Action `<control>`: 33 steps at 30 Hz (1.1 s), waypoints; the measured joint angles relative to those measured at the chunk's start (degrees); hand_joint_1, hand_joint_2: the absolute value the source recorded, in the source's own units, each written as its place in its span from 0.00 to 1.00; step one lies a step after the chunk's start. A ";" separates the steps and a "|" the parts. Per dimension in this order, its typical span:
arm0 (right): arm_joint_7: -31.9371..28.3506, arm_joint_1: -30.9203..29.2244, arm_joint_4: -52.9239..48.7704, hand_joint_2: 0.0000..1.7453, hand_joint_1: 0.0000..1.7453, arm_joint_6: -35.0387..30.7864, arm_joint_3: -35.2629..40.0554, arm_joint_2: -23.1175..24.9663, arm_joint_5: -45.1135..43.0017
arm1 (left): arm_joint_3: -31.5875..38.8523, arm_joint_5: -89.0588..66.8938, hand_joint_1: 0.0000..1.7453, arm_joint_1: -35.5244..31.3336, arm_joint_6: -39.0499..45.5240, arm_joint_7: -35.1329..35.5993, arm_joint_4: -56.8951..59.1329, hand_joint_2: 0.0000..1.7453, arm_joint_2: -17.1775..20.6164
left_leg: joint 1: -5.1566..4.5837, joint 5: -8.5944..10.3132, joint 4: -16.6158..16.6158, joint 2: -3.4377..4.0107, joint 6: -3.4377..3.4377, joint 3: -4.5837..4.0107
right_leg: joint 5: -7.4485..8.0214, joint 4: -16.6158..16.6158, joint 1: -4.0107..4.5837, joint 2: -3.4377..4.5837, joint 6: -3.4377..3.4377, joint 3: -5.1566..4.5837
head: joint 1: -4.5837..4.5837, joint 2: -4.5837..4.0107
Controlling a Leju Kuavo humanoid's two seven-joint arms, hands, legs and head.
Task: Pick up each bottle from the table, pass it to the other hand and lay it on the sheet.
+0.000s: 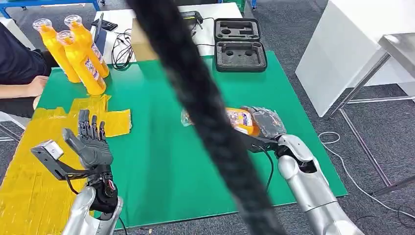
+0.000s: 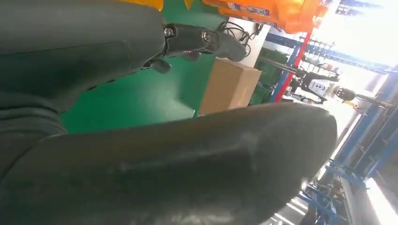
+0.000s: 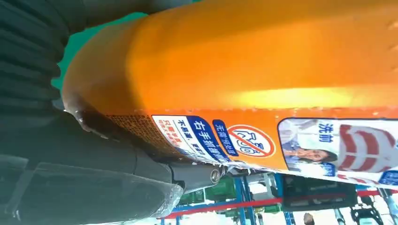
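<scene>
four orange bottles are in the head view. three of them stand upright in a tight cluster at the far left corner of the green mat, their clear caps pointing up and away. the fourth bottle lies on its side near the middle of the mat, cap end to the left, and the right hand is clamped around its right end, fingers wrapped over the body. in the right wrist view the bottle sits hard against the hand, its printed label facing the camera and a finger pressed under it.

the left hand is raised over the left part of the table, palm up, fingers straight and spread, holding nothing. in the left wrist view the thick grey thumb and a darker finger stand well apart, with a brown box beyond them.

the yellow sheet covers the near left of the table, partly under the left hand and touching the mat's left edge. a thick black cable hangs slantwise close to the head camera and hides part of the lying bottle. a person's arm rests at the far left edge. an open black case with foam lining sits at the far edge of the mat, with a tangle of wires to its left.
</scene>
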 measured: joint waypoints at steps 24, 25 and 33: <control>0.17 -6.58 5.77 1.00 1.00 -7.10 0.48 18.38 -9.79 | -6.60 -1.75 0.00 -0.63 0.72 4.13 0.52 1.00 -2.01 | 0.08 0.04 -0.01 0.18 -0.04 -0.02 | 0.01 0.04 0.03 0.12 -0.01 -0.09 | 0.00 0.00; 0.17 -7.00 6.25 1.00 1.00 -7.10 0.55 19.19 -10.01 | -6.84 -2.01 0.00 -0.70 0.89 4.20 0.52 1.00 -2.21 | 0.08 0.04 -0.01 0.14 -0.04 -0.03 | 0.01 0.04 0.03 0.12 -0.01 -0.09 | 0.02 0.00; 0.81 -9.19 8.90 1.00 1.00 -5.92 1.51 24.09 -10.58 | -7.06 -2.27 0.00 -0.99 1.07 5.03 0.41 1.00 -2.54 | 0.06 0.04 -0.01 0.06 -0.04 -0.08 | 0.00 0.04 0.02 0.09 -0.01 -0.11 | 0.02 0.00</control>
